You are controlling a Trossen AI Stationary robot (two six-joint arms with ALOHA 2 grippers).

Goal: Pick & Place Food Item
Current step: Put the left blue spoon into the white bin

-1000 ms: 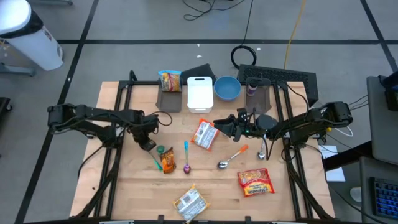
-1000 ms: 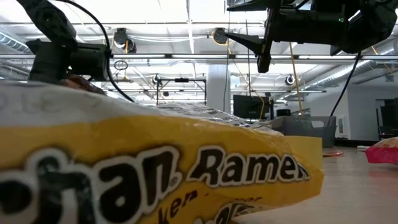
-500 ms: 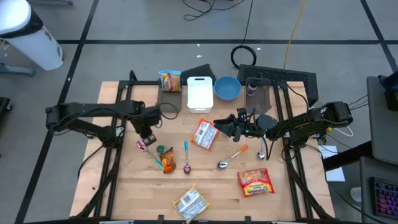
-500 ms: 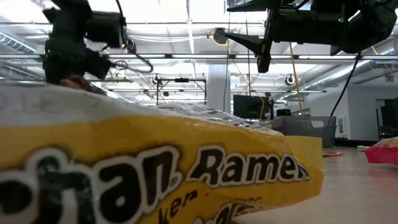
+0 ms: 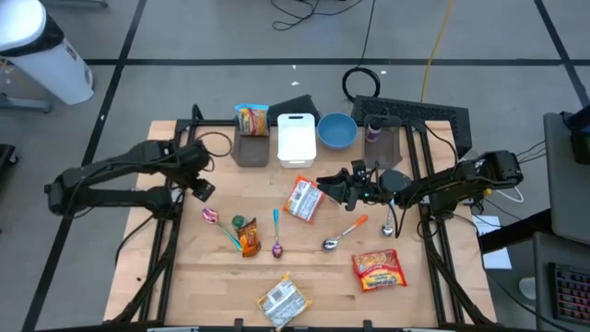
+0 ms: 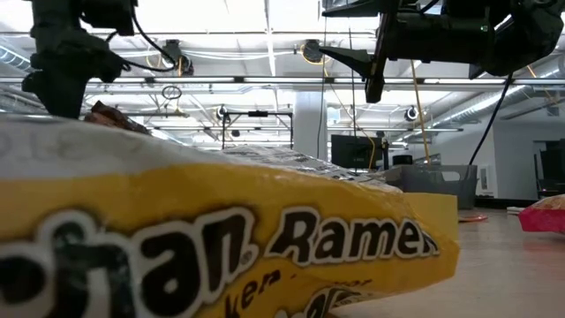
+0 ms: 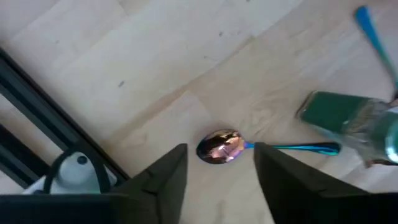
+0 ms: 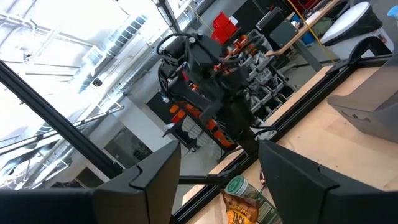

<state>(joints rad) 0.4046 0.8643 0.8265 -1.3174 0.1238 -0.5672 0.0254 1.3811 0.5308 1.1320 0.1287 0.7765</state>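
Observation:
A ramen packet (image 5: 303, 199) lies flat mid-table. My right gripper (image 5: 324, 184) hangs open just right of it, raised and pointing toward the table's left, with nothing between its fingers (image 8: 155, 180). My left gripper (image 5: 201, 189) is open and points down over the left part of the table. Below it a spoon (image 7: 219, 147) with a shiny bowl and blue handle lies flat on the wood. A green-capped jar (image 5: 238, 223) and an orange packet (image 5: 249, 242) lie beside the spoon. A red ramen packet (image 5: 379, 269) and a silver-yellow packet (image 5: 281, 300) lie nearer the front.
At the far edge stand a snack packet (image 5: 251, 120), a grey tray (image 5: 251, 148), a white box (image 5: 296, 138) and a blue bowl (image 5: 336, 131). Two more spoons (image 5: 276, 235) (image 5: 346, 231) lie mid-table. Black frame rails (image 5: 171, 212) run along both sides. The yellow packet (image 6: 221, 238) fills the low view.
My left gripper has risen from just above the spoon and drawn back toward the table's left and far edges. The spoon lies on the table where it was. My right arm has kept still.

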